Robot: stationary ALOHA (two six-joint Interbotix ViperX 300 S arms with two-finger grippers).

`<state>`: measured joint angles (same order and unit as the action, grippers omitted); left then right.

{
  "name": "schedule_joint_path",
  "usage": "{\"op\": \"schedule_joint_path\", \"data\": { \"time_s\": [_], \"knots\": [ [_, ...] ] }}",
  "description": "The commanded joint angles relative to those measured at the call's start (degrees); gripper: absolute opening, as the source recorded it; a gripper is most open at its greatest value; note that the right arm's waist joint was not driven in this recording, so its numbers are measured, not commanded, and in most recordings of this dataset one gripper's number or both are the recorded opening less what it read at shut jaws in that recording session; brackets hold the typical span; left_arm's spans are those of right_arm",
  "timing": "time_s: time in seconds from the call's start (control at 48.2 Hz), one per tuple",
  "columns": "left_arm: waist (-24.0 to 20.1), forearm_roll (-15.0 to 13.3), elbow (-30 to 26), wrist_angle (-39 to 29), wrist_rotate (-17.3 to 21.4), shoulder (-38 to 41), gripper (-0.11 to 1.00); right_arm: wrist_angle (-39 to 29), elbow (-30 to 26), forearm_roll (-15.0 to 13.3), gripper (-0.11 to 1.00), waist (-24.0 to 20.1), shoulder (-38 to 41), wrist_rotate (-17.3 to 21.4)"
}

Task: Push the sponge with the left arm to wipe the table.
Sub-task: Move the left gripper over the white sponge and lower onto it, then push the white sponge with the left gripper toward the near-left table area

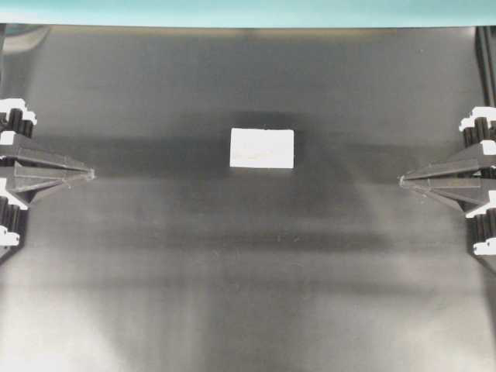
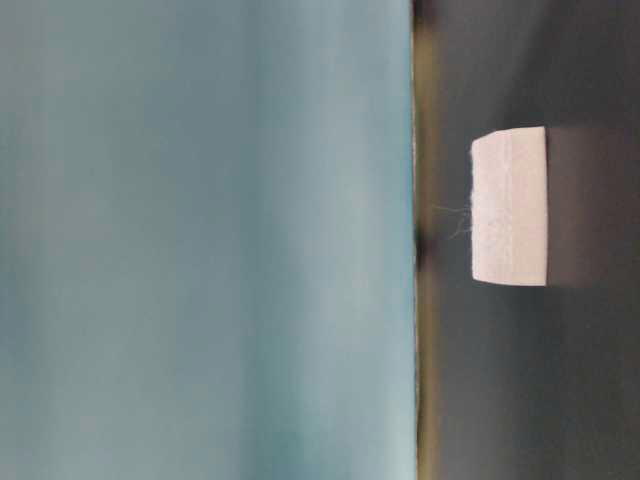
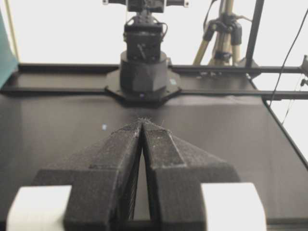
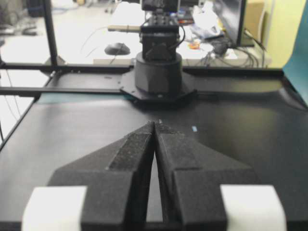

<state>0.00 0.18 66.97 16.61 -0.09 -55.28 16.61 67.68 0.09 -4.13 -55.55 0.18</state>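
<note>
The white rectangular sponge point(image 1: 263, 148) lies flat on the black table point(image 1: 248, 294), a little behind its middle; the table-level view shows the sponge point(image 2: 510, 205) close up. My left gripper point(image 1: 91, 173) rests at the left edge, tips together and holding nothing, pointing right, well short of the sponge. In the left wrist view the left gripper point(image 3: 142, 121) is shut with only a thin slit behind the tips. My right gripper point(image 1: 401, 180) mirrors it at the right edge, also shut and empty, as the right gripper point(image 4: 154, 123) shows in its wrist view.
A teal border point(image 1: 248, 12) runs along the table's far edge. A tiny pale-blue fleck point(image 3: 104, 127) lies on the sheet. Each wrist view shows the opposite arm's base point(image 3: 143, 77) at the far end, with tripods and a cluttered desk behind.
</note>
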Motion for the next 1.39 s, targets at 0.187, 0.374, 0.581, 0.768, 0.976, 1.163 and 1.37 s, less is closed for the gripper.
{"op": "schedule_joint_path", "data": {
  "time_s": [0.187,0.374,0.581,0.768,0.976,1.163,1.37],
  "knots": [
    [-6.5,2.29,-9.23,-6.06,-10.81,16.52,-0.01,-1.05,0.62,0.09,0.0,0.0,0.7,0.53],
    [-9.58,2.29,-17.05,-6.94,-10.81,30.5,-0.01,-3.34,0.79,0.18,-0.01,0.0,0.62,0.53],
    [-12.92,2.37,-27.77,-9.84,-9.93,45.09,0.0,-4.04,1.05,0.18,0.0,0.0,0.44,0.53],
    [-14.24,2.37,-37.79,-12.57,-9.84,57.57,0.06,-3.96,1.67,0.18,0.0,0.0,0.26,0.62],
    [-15.21,2.37,-46.41,-16.61,-10.72,66.71,0.44,-3.96,1.76,0.18,0.0,0.0,0.18,0.53],
    [-16.7,2.37,-51.68,-19.95,-11.43,73.65,0.59,-3.96,2.11,0.18,0.0,0.0,0.18,0.44],
    [-18.54,2.37,-53.17,-19.78,-11.51,77.34,0.52,-3.78,2.46,0.18,0.0,0.0,0.18,0.53]
  ]
}}
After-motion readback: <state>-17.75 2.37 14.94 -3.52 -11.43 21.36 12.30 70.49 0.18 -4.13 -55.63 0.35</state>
